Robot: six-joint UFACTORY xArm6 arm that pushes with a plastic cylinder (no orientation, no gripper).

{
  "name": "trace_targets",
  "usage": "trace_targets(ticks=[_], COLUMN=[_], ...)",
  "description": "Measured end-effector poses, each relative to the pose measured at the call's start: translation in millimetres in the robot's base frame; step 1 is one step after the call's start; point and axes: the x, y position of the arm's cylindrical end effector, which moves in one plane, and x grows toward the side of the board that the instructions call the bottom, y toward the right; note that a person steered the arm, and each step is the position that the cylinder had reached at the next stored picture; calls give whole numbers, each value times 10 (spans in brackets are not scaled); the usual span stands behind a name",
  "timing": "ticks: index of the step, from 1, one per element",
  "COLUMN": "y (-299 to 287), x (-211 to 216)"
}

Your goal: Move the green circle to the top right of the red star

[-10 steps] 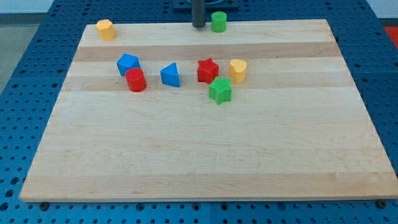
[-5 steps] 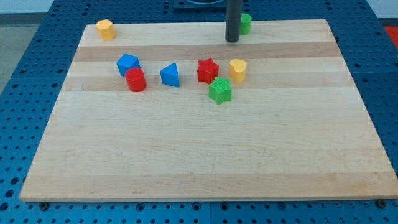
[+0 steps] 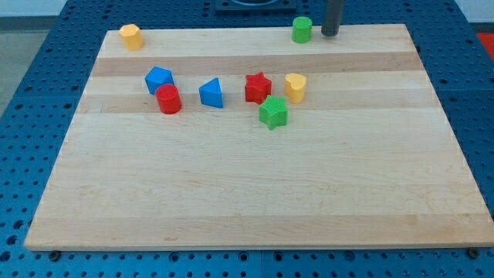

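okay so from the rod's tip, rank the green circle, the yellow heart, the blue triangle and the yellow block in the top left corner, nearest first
From my tip:
1. Green circle, just to its left.
2. Yellow heart, below it.
3. Blue triangle, lower left.
4. Yellow corner block, far left.

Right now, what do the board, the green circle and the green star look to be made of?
The board looks like pale, matt, unpainted wood: lengthwise strips with visible grain. The green circle looks like smooth moulded plastic with an even colour. The green star also seems plastic, though its faces show fine ridges, perhaps printed. My tip looks dark and matt; material unclear.
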Motion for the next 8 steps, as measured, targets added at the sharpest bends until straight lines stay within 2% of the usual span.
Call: trace_targets(ticks=[2, 3, 4, 5, 8], y=[-284, -202, -262, -443, -517], x=[-14, -201, -176, 33, 50])
